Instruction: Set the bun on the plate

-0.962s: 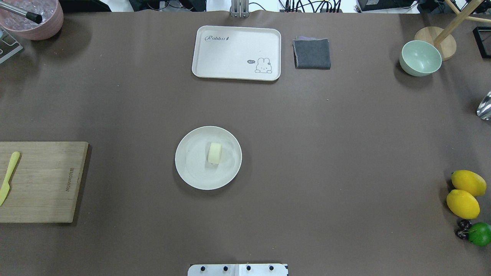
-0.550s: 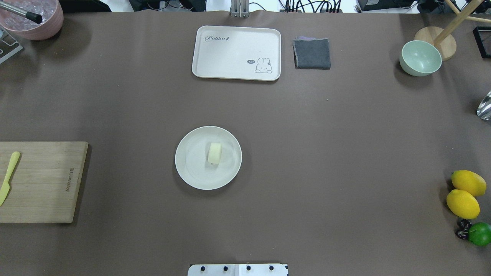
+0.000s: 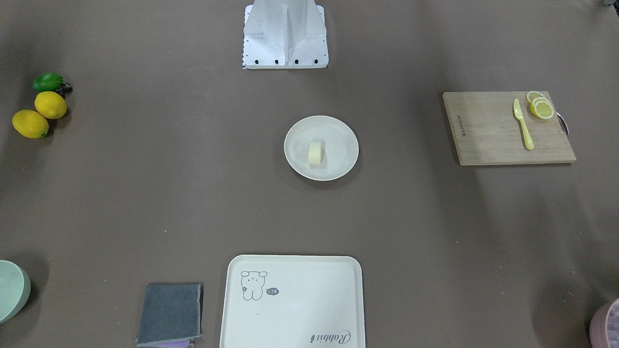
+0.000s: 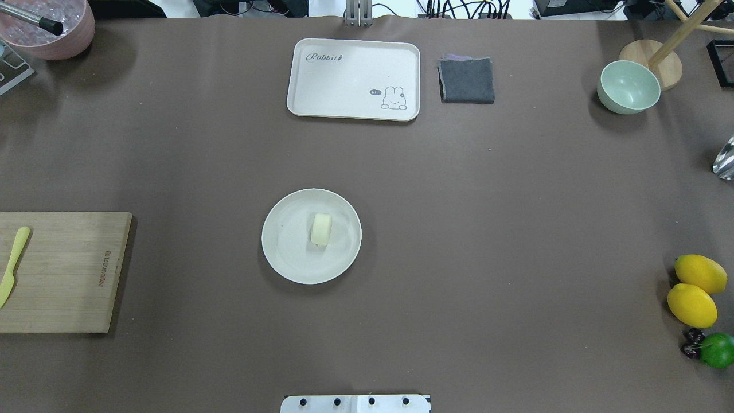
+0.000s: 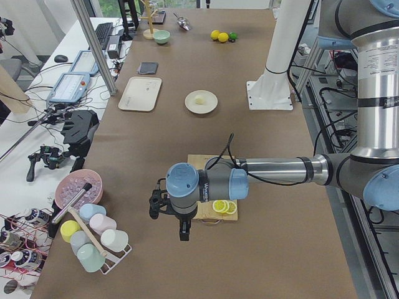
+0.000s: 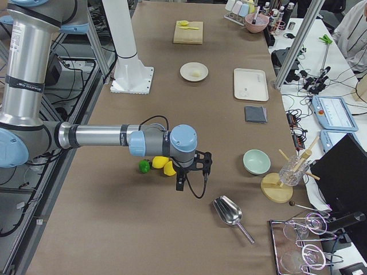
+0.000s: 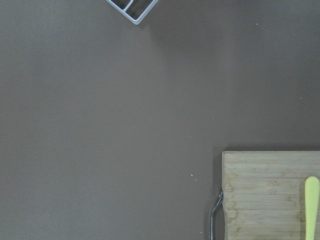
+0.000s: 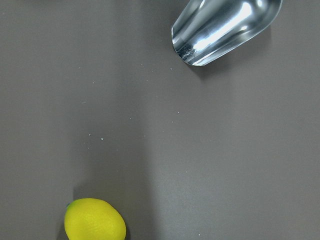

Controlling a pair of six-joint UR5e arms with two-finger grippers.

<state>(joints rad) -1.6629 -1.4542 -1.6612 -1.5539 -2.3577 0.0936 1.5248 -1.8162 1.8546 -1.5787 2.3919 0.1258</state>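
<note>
**Cream bun lies on the plate, with bare brown table all around**

Brown matte table [image 4: 487,229] shows on every side of the plate [image 4: 287,252]. The other things sit well apart from it, near the table's edges. One bun [image 4: 321,229], a pale, smooth, stubby cylinder, lies on its side just right of the centre of the one round, raised-rim plate.

At the far edge sit one rectangular cream tray [image 4: 352,63] and, just beside it, one folded grey cloth [image 4: 467,80]. One pale green bowl [image 4: 628,86] stands toward the far right corner. Two glossy lemons [image 4: 699,273] and one lime [image 4: 717,350] cluster at the right edge. One wooden cutting board [image 4: 69,275] at the left edge carries one yellow knife [image 4: 14,265] and overlapping lemon slices [image 3: 540,106].

The left gripper [image 5: 184,235] hangs beyond the board's outer end, and the right gripper [image 6: 179,186] hangs beside the lemons. Both appear only in the side views, so I cannot tell how far either is spread.
</note>
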